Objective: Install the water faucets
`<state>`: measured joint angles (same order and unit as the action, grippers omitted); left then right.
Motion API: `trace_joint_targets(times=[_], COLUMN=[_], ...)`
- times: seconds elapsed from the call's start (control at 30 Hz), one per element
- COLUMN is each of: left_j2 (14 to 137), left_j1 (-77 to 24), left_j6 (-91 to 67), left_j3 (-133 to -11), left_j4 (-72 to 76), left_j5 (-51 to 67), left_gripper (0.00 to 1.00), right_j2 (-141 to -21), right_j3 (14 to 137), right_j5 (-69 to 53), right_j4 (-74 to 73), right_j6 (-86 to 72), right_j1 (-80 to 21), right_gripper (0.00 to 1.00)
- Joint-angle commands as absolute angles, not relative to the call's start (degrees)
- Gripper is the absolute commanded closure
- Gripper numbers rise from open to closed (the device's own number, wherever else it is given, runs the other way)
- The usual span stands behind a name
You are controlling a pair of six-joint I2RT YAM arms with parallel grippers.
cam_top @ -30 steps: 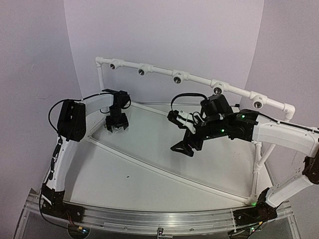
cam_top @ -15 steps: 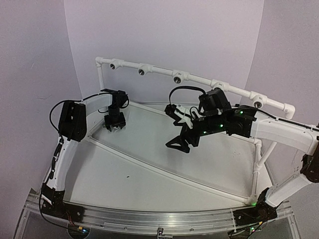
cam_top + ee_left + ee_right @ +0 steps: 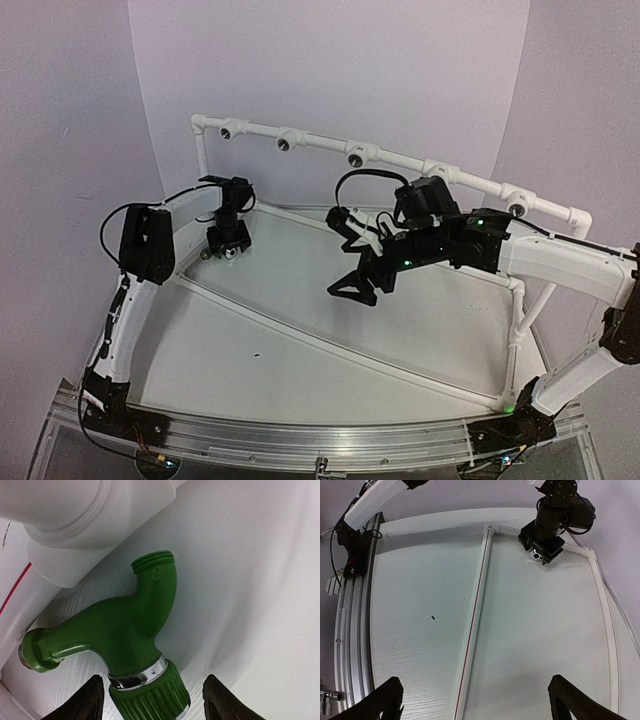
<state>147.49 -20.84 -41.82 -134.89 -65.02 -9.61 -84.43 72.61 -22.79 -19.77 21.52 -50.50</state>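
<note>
While the right fingers (image 3: 385, 700) gape wide, left fingers (image 3: 85, 705) loosely straddle the green faucet (image 3: 130, 630), its cap cut off.

No readable text, label, brand, number or sign on any surface in view.

place: robotics lab test cell
backdrop: plain lilac walls (image 3: 330, 70) boxing in the bench
bench: white table (image 3: 250, 370), aluminium rail (image 3: 300, 443) along near edge
rig: left arm (image 3: 140, 250), right arm (image 3: 560, 265) based on rail; white pipe frame (image 3: 400, 160) with tee sockets
</note>
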Motion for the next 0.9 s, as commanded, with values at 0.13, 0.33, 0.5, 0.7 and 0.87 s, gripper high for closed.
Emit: trace_joint_targets(times=[0.13, 0.33, 0.5, 0.7, 0.87], left_j2=[147.4, 140.1, 134.0, 127.7, 117.0], left_j1=[-19.0, -19.1, -19.1, -20.7, -21.6], left_j6=[-43.7, -48.1, -49.5, -49.2, -51.1], left_j3=[-136.6, -130.0, -124.5, -119.5, -107.8], left_j4=[-65.2, -65.9, -65.2, -63.8, -57.8], left_j5=[-11.5, -10.2, -10.0, -7.3, -2.0], left_gripper=[0.42, 0.61, 0.74, 0.84, 0.86], right_j2=[-84.9, -84.9, -85.1, -85.1, -85.2], right_j3=[75.1, 75.1, 75.3, 75.2, 75.6], right_j5=[-23.8, -25.0, -26.1, -26.6, -26.2], right_j4=[-19.1, -19.3, -19.3, -19.3, -19.3], right_j6=[21.1, 21.5, 21.8, 22.1, 22.3], right_j1=[-50.4, -50.4, -50.4, -50.4, -50.4], right_gripper=[0.02, 0.02, 0.02, 0.02, 0.02])
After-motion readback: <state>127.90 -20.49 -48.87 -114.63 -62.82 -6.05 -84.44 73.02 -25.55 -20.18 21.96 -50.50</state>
